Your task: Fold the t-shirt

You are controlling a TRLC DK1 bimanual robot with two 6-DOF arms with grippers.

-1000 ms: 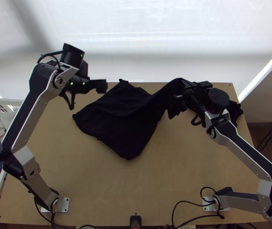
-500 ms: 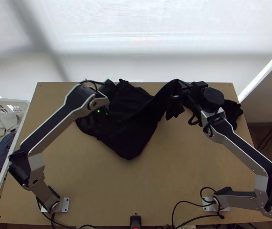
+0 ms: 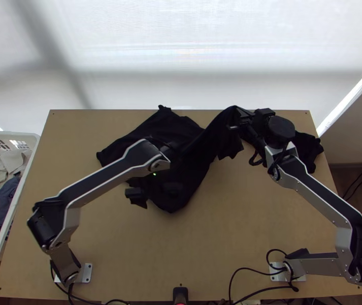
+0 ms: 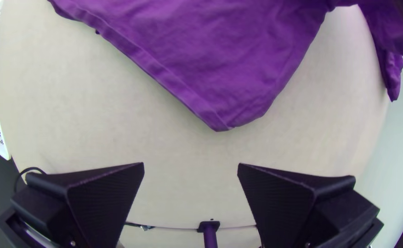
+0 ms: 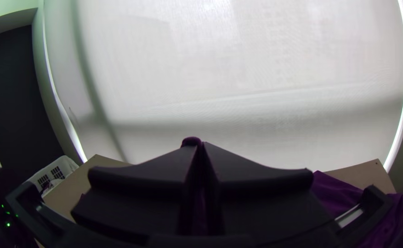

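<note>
The black t-shirt (image 3: pixel 186 173) lies bunched and partly spread over the table's far half, one part raised to my right gripper (image 3: pixel 237 123). More of the dark cloth (image 3: pixel 307 147) lies by the far right corner. My left gripper (image 3: pixel 155 195) is open above the shirt's near corner. In the left wrist view the shirt (image 4: pixel 219 69) looks purple, its corner beyond my left gripper (image 4: pixel 190 167), nothing between the fingers. In the right wrist view my right gripper (image 5: pixel 201 147) is shut on a fold of the t-shirt (image 5: pixel 192 141).
A white basket (image 3: pixel 26 168) with mixed clothes stands past the table's left edge. The wooden table (image 3: pixel 206 249) has bare surface in its near half. Black cables (image 3: pixel 247 274) lie at the near edge, and a pale blind (image 3: pixel 181 56) hangs behind.
My left gripper has swung from the far left over the shirt and toward its near corner. My right gripper has shifted slightly left with the raised cloth.
</note>
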